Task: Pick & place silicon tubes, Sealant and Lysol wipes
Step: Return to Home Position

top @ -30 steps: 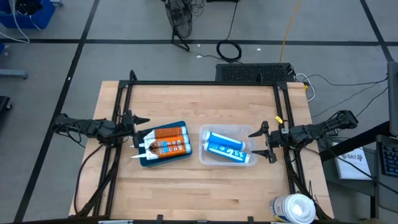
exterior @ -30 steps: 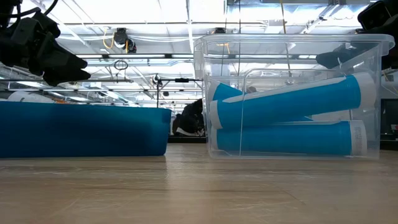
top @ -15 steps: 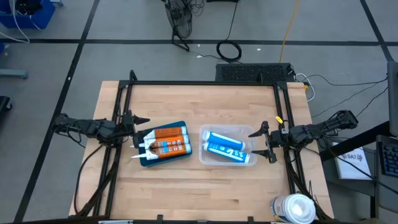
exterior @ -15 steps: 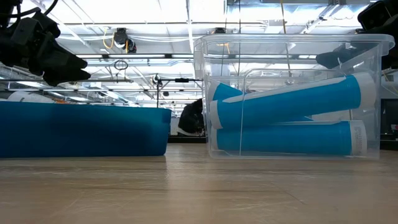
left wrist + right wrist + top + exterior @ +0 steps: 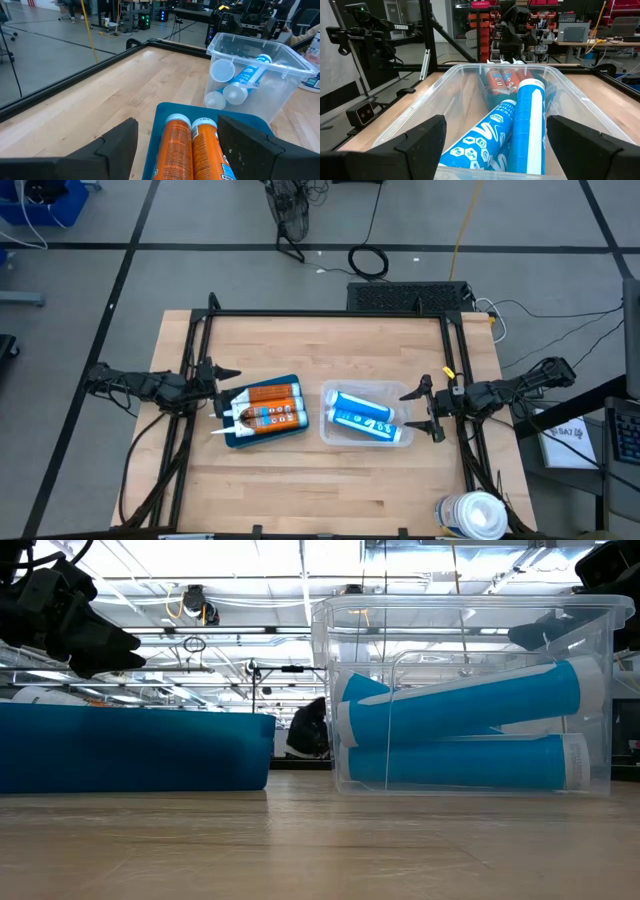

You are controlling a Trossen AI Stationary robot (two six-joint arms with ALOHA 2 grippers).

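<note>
Three orange sealant tubes [image 5: 268, 408] lie side by side in a blue tray [image 5: 262, 438] left of centre. Three blue-and-white silicone tubes [image 5: 362, 417] lie crossed in a clear plastic bin [image 5: 366, 388] right of centre. The Lysol wipes canister [image 5: 472, 515], with a white domed lid, stands at the table's near right corner. My left gripper [image 5: 228, 392] is open and empty at the tray's left end. My right gripper [image 5: 420, 408] is open and empty at the bin's right end. The tubes also show in the left wrist view [image 5: 195, 145] and the right wrist view [image 5: 520, 125].
A black metal frame [image 5: 330, 315] runs along the table's far edge and both sides. Bare wood lies along the far half [image 5: 330, 350] and the near edge [image 5: 330, 490]. Cables and a black box [image 5: 408, 295] lie on the floor beyond the table.
</note>
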